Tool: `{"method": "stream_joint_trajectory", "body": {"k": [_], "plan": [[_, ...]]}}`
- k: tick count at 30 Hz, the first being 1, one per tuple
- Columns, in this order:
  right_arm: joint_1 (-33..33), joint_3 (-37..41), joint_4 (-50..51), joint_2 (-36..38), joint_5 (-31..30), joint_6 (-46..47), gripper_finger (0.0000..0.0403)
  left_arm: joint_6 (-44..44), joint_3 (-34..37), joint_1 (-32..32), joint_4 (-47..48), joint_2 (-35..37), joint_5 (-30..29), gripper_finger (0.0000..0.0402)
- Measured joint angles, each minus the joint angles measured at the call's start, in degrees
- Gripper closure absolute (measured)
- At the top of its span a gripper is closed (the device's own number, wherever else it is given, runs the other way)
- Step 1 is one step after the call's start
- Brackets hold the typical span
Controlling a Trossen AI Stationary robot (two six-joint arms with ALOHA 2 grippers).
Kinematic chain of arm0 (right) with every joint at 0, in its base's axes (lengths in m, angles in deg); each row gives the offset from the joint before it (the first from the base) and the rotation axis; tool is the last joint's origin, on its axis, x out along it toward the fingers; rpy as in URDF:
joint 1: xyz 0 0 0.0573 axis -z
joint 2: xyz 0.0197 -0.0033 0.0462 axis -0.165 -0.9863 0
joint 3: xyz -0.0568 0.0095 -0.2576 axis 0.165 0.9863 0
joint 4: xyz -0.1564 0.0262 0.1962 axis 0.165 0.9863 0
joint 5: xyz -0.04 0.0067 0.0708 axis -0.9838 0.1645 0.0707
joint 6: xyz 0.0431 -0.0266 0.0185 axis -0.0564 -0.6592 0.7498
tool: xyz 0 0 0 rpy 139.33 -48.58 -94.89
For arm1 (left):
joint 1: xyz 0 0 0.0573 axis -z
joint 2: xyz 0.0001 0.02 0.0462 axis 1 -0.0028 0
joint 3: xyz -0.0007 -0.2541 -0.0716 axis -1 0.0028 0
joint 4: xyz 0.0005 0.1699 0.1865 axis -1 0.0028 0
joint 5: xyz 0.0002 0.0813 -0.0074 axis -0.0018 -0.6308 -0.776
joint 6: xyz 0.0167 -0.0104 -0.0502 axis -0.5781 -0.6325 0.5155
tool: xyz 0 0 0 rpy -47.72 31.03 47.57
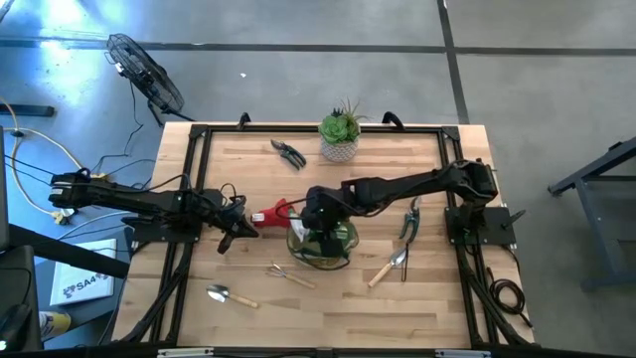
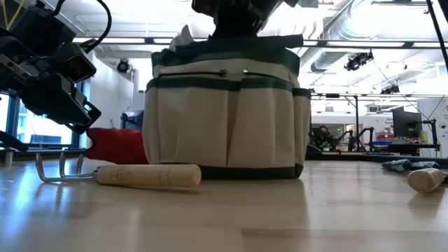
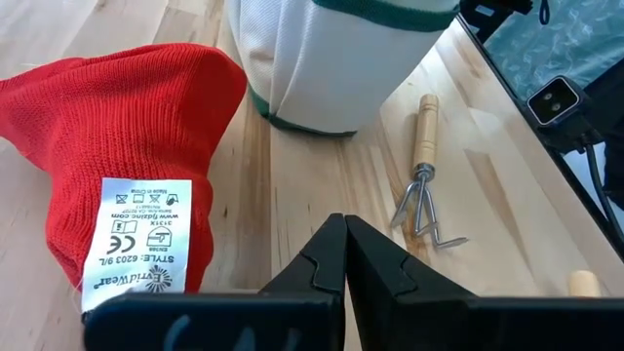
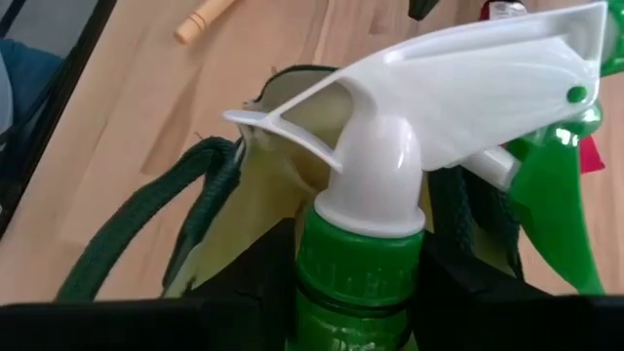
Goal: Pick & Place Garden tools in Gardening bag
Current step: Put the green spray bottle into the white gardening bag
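The tan gardening bag (image 1: 336, 249) with green trim stands at mid-table; it also shows in the low view (image 2: 224, 112). My right gripper (image 1: 318, 214) is above its open mouth, shut on a green spray bottle with a white trigger head (image 4: 429, 107). A red glove (image 1: 270, 213) lies on the table by the bag's left side. My left gripper (image 3: 343, 255) is shut and empty, just left of the glove (image 3: 127, 127), low over the table; it also shows in the high view (image 1: 241, 235). My right gripper pinches the spray bottle's green ribbed collar (image 4: 356, 278), just below the white head, between its two fingers, one on each side. The white head and green trigger (image 4: 546, 195) stick out past the fingers, over the bag's open mouth (image 4: 253, 195). The gripper hides the bottle's body.
A wooden-handled hand rake (image 1: 288, 273) and a trowel (image 1: 229, 295) lie near the front edge. Another trowel (image 1: 388, 267) and the green-handled pruner (image 1: 410, 219) lie right of the bag. Dark shears (image 1: 288, 154) and a potted succulent (image 1: 340, 134) are at the far edge.
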Motion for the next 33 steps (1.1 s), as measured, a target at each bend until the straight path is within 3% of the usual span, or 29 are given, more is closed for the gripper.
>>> {"method": "stream_joint_trajectory", "body": {"k": [9, 20, 25, 33], "plan": [[-0.35, 0.00, 0.16, 0.00, -1.08, 1.79, 0.0219, -0.94, 0.00, 0.00, 0.08, 0.01, -0.07, 0.0400], [-0.78, 0.00, 0.19, 0.02, -3.04, 2.36, 0.0216, -0.96, -0.02, 0.00, 0.48, 0.02, -0.02, 0.0400], [-1.51, 0.00, 1.70, 0.02, -6.98, 1.33, 0.0216, -0.96, -0.02, 0.00, 0.48, 0.02, -0.02, 0.0400], [-1.55, 0.00, 2.76, 0.04, -6.90, 2.42, 0.0216, -0.96, -0.04, 0.01, 0.46, 0.02, 0.00, 0.0400]]}}
